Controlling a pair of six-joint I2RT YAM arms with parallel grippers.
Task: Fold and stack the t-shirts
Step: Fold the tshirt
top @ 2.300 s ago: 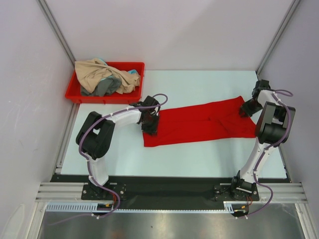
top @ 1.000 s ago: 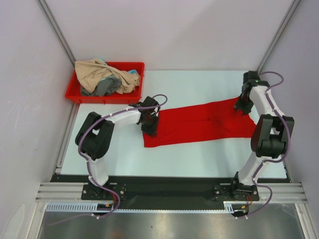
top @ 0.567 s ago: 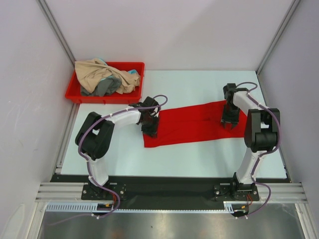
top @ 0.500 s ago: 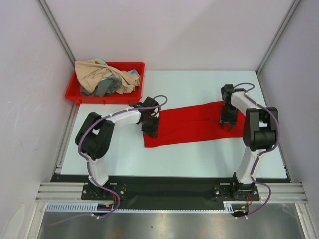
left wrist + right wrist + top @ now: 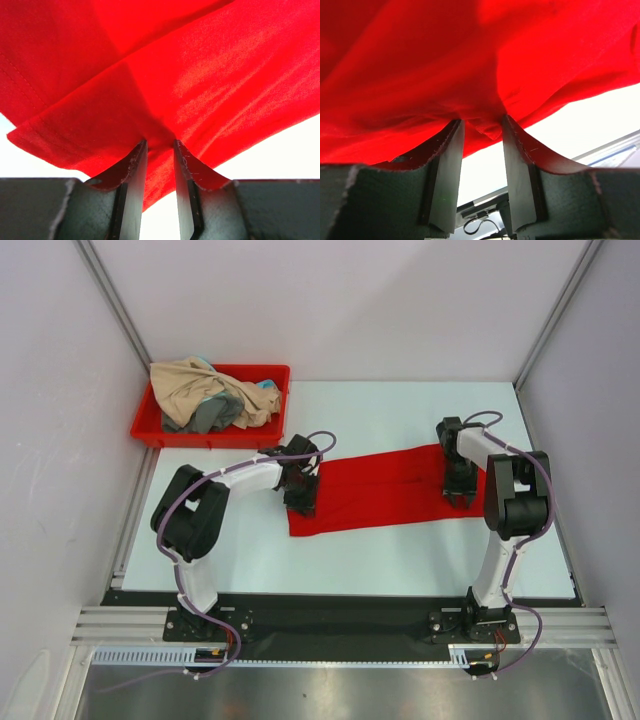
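Red t-shirt (image 5: 385,490) is laid out as a long band across the middle of the white table (image 5: 400,560), folded lengthwise, running from near the left arm over to the right arm.

Left arm: elbow bent back toward the left wall, forearm reaching right w/ the wrist tipped down at the shirt's left end. Left gripper (image 5: 300,502) has its fingers a little apart over the red cloth; the wrist cam shows fabric lying beneath the narrow gap btw them, so it's not clamped on the shirt.

Right arm: standing tall from its base, upper link near vertical, forearm hooked back to the left and down over the shirt's right end. Right gripper (image 5: 459,495) also has its fingers (image 5: 447,165) apart, the red cloth lying beneath the gap, so not gripping the shirt either. In that cam the fabric lies beneath both fingers, on the table.

Rest of the tees are in the red plastic tray (image 5: 150,428) at the far left corner: a beige-tan shirt (image 5: 195,385) heaped on top, a grey one (image 5: 212,418) under it, and a bit of light blue (image 5: 265,387) peeking out on the right.
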